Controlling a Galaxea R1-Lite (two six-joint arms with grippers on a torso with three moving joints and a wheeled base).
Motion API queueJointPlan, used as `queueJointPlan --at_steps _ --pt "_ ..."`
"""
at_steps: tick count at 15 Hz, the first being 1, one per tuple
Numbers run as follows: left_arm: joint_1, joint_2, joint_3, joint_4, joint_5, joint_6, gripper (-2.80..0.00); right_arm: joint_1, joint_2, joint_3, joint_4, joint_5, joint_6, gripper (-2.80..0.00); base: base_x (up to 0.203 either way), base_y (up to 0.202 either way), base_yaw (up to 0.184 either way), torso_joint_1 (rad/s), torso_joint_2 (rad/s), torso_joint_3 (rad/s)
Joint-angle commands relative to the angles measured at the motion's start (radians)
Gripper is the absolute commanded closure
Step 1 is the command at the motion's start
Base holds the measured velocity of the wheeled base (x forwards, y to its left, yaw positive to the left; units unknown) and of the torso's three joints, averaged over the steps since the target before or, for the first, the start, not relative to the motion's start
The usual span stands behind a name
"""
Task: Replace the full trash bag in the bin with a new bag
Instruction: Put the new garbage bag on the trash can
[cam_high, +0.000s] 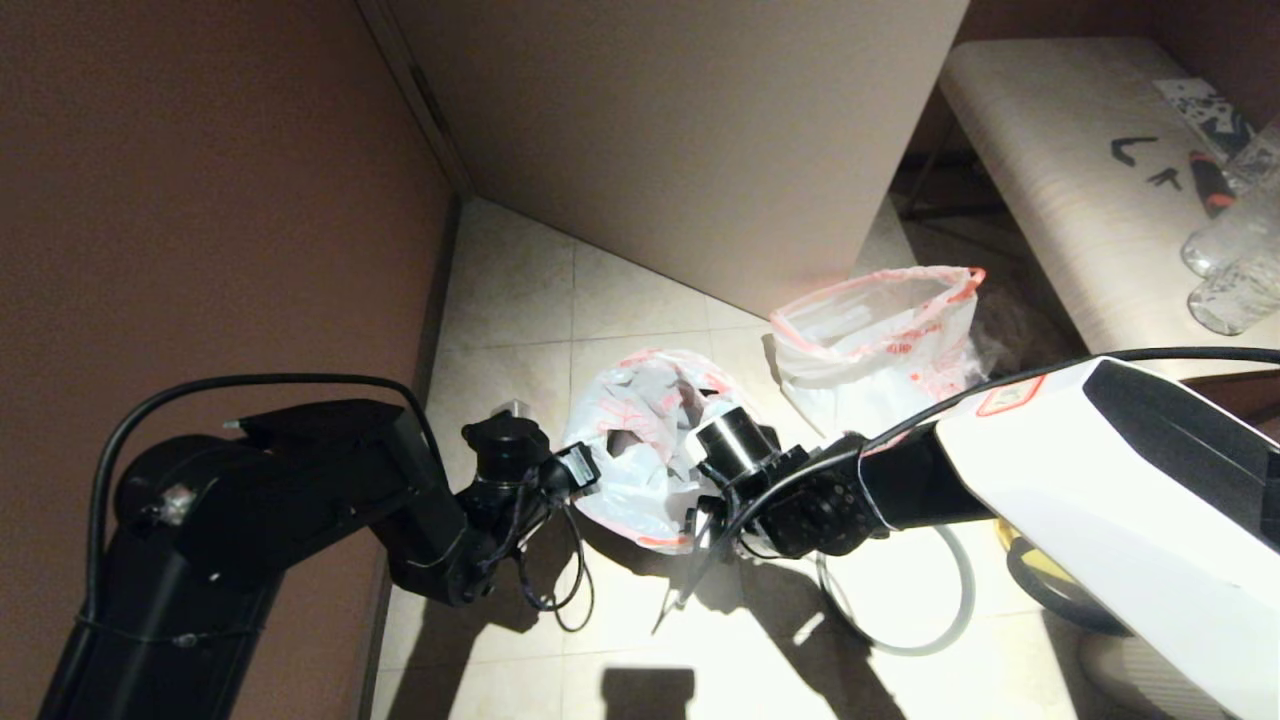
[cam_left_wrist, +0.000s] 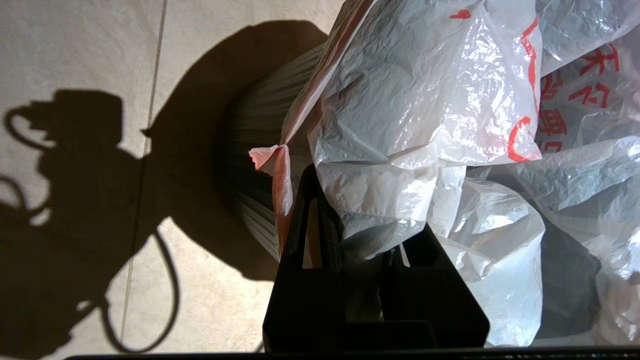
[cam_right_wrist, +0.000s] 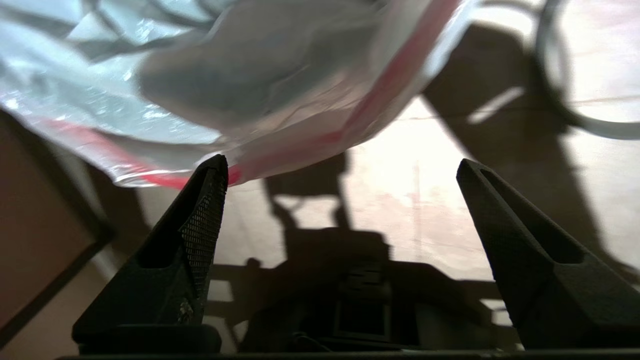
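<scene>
The new bag, slack white film with red print, is draped over the ribbed grey bin; in the head view the bin is hidden under it. My left gripper is shut on a fold of this bag's film at the bin's side, and it shows in the head view as the left gripper. My right gripper is open just below the bag's red hem, one fingertip touching it, nothing between the fingers. The full trash bag stands on the floor behind, mouth open.
The thin grey hoop lies on the tiles under my right arm, and the hoop also shows in the right wrist view. A pale cabinet panel stands behind, a brown wall at the left. A bench with clear bottles is at the right.
</scene>
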Motion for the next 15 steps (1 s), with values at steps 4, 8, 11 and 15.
queueJointPlan --at_steps 4,8,11,15 --pt "0.000 0.001 -0.001 -0.007 0.001 -0.003 0.00 -0.017 -0.041 0.193 -0.150 0.063 0.030 -2.80 0.000 0.000 0.000 0.000 0.00 0.000" --pt "0.000 0.002 -0.001 -0.007 0.001 -0.002 0.00 -0.019 -0.182 0.266 -0.198 0.076 -0.011 0.00 0.000 0.000 0.000 0.000 0.00 0.000" --pt "0.000 0.002 -0.001 -0.007 0.001 -0.002 0.00 -0.017 -0.161 0.225 -0.202 0.070 -0.088 0.00 0.000 0.000 0.000 0.000 0.00 0.000" --pt "0.000 0.004 -0.001 -0.007 0.001 -0.002 0.00 -0.012 0.024 0.046 -0.173 0.043 -0.152 0.00 0.000 0.000 0.000 0.000 0.00 0.000"
